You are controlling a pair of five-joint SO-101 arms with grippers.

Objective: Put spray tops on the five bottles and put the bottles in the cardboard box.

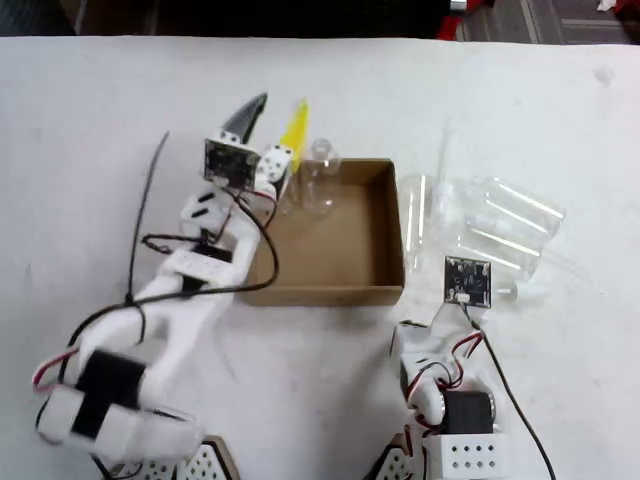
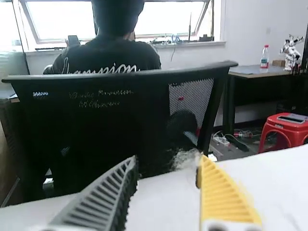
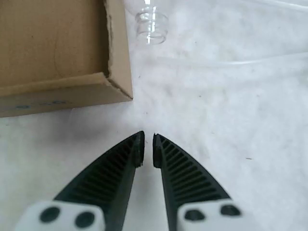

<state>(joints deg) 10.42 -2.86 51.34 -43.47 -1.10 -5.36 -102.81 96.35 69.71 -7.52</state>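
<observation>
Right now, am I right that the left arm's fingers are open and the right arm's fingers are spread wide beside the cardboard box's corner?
Not quite. The fingers of the right gripper are shut, tips nearly touching, as the right wrist view shows. The rest holds: they sit beside a corner of the cardboard box, and the left gripper has its fingers open.

Left gripper [image 2: 166, 166]: extended far forward, pointing level, jaws spread wide. Right gripper [image 3: 148, 147]: drawn back near its base, pointing down, jaws almost together.
</observation>
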